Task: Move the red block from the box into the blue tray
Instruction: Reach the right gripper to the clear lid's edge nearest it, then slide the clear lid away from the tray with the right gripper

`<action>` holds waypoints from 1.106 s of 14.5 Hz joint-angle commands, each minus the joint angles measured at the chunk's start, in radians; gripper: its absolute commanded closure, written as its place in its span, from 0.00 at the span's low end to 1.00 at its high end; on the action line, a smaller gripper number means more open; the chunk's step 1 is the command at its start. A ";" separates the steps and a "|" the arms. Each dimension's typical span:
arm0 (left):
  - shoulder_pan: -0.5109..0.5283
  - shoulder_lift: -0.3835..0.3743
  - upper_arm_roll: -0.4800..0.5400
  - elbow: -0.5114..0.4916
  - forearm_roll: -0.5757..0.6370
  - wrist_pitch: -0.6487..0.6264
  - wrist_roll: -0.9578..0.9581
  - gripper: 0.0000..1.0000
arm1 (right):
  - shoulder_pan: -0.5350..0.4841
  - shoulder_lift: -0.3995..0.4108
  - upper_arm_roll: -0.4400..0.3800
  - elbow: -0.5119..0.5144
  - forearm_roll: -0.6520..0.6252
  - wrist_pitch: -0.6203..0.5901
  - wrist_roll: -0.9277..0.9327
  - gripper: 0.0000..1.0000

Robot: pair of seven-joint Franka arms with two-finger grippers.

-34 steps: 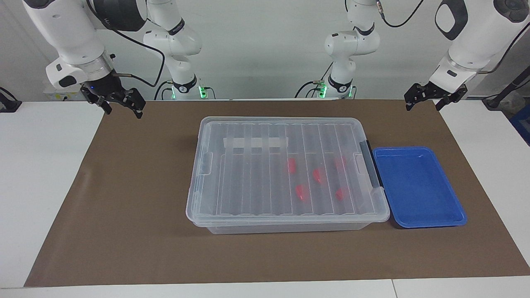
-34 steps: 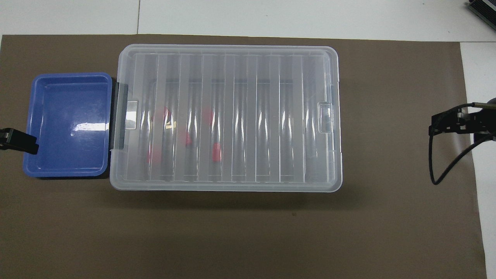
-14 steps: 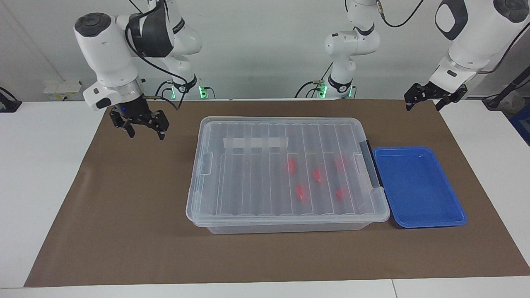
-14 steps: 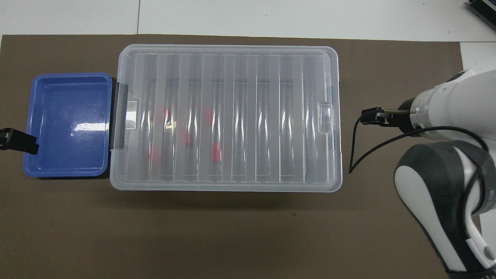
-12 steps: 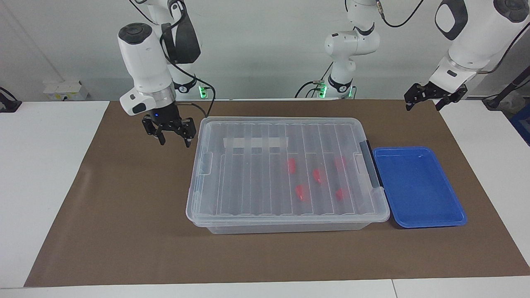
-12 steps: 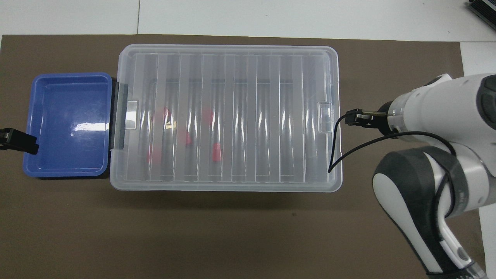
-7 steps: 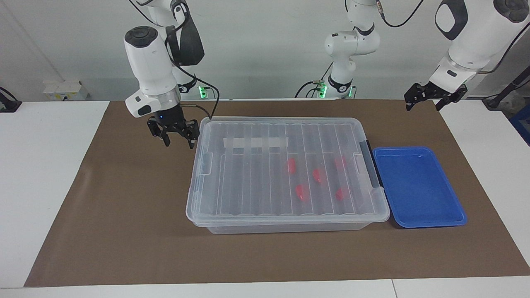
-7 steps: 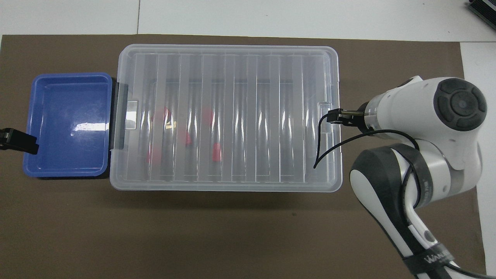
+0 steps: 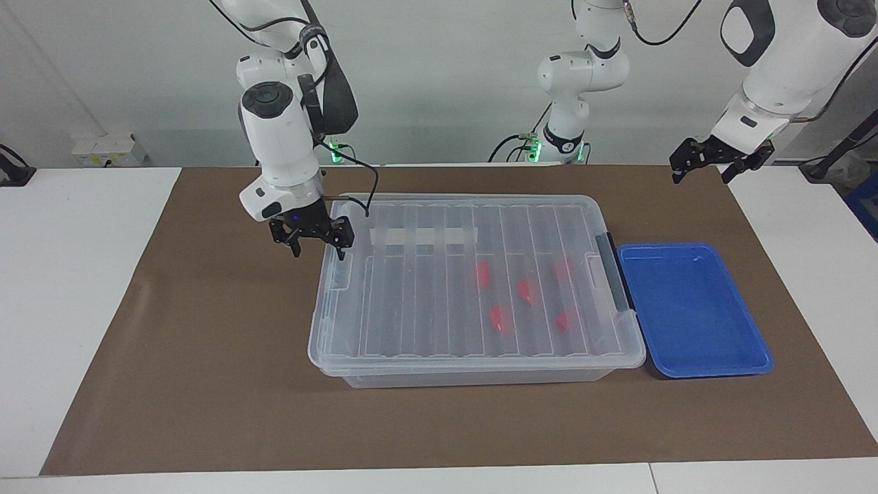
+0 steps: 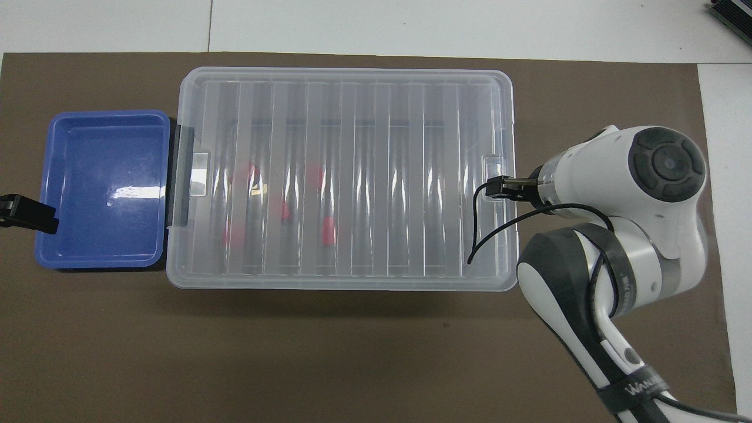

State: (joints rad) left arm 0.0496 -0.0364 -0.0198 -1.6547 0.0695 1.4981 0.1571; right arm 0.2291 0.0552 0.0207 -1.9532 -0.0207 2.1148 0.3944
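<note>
Swinging in from its own end, the right gripper point(image 9: 317, 252) now hangs, fingers spread, over the lidded clear plastic box point(image 9: 473, 288) holding small red blocks point(image 9: 483, 274), beside the empty blue tray point(image 9: 693, 312); the left gripper point(image 9: 706, 161), fingers spread, waits.

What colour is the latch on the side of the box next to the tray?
Dark grey; the latch shows best in the facing view.

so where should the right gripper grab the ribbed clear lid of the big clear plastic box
By the small clear tab on the ribbed clear lid at the right arm's end, from above. It sits just inside the rim, and the open right gripper hangs above it.
</note>
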 commanded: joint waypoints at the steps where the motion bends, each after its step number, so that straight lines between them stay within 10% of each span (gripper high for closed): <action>1: 0.009 -0.028 -0.002 -0.033 -0.011 0.017 0.004 0.00 | -0.014 -0.026 -0.002 -0.027 -0.004 -0.009 -0.078 0.03; 16: 0.009 -0.028 -0.002 -0.033 -0.011 0.017 0.005 0.00 | -0.240 -0.035 -0.002 -0.039 -0.004 -0.038 -0.442 0.04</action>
State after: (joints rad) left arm 0.0496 -0.0364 -0.0198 -1.6547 0.0695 1.4981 0.1572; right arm 0.0198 0.0449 0.0115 -1.9660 -0.0209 2.0825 0.0053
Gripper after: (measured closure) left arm 0.000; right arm 0.035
